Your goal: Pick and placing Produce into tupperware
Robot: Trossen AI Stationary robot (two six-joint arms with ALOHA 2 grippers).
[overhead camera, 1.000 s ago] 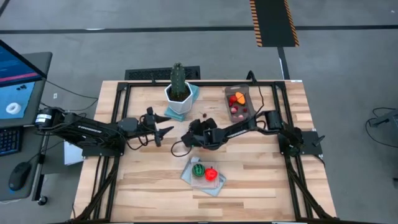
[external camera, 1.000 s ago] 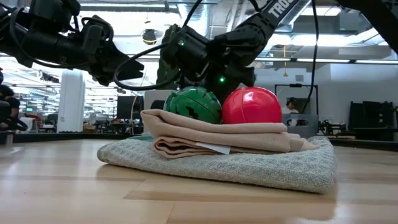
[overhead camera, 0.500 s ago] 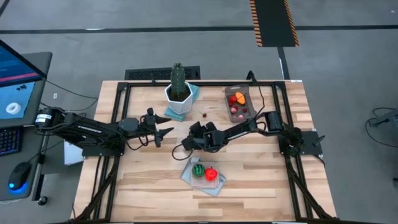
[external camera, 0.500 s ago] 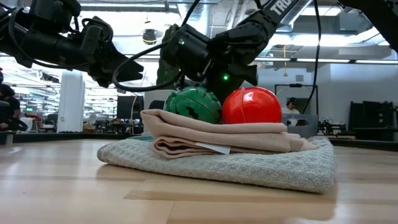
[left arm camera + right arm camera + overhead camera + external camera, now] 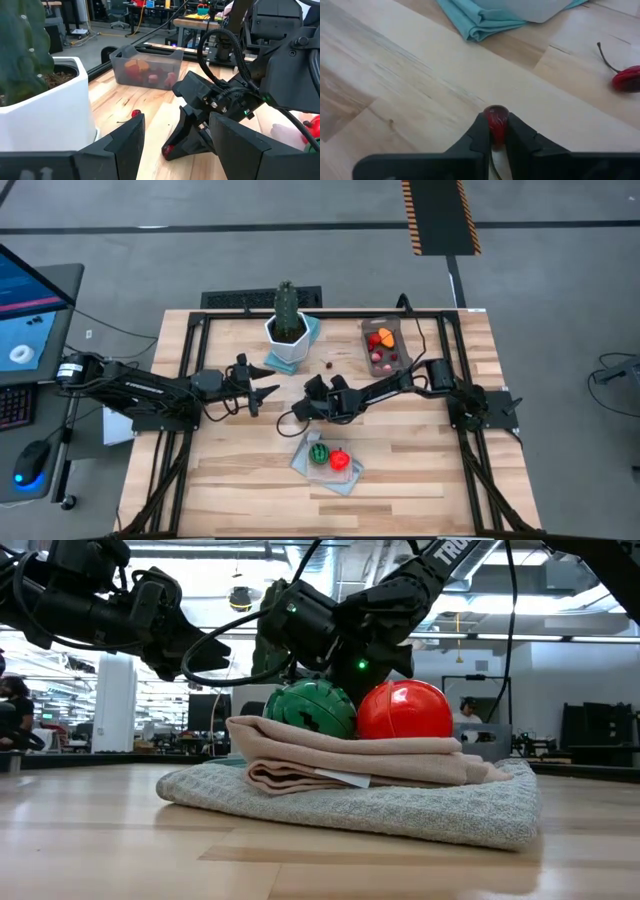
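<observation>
My right gripper [image 5: 496, 131] is shut on a tiny red berry [image 5: 496, 118] at mid-table, short of the teal cloth [image 5: 480, 20] under the white pot [image 5: 288, 335] of the cactus. A second red berry with a stem [image 5: 626, 79] lies on the wood nearby. The tupperware [image 5: 382, 345] stands at the far right with orange and red pieces in it. A green-striped ball [image 5: 318, 452] and a red ball [image 5: 339, 459] rest on a folded cloth [image 5: 350, 790] near the front. My left gripper [image 5: 265, 392] hovers open left of centre, touching nothing. My right gripper pinches the tiny red berry [image 5: 496, 120] between its two fingertips, only at their free ends. The fingers slant down from the table's right and near side toward the pot. The berry sits at table height; whether it still rests on the wood I cannot tell.
The cactus in its white pot [image 5: 45, 110] stands close behind the work spot. The black frame rails [image 5: 195, 340] run along the table's edges. Bare wood lies between the pot, the tupperware [image 5: 146, 67] and the folded cloth [image 5: 328, 465].
My right gripper's fingers have drawn together on the tiny red berry while the hand has stayed over the same spot. The balls and cloth have not moved.
</observation>
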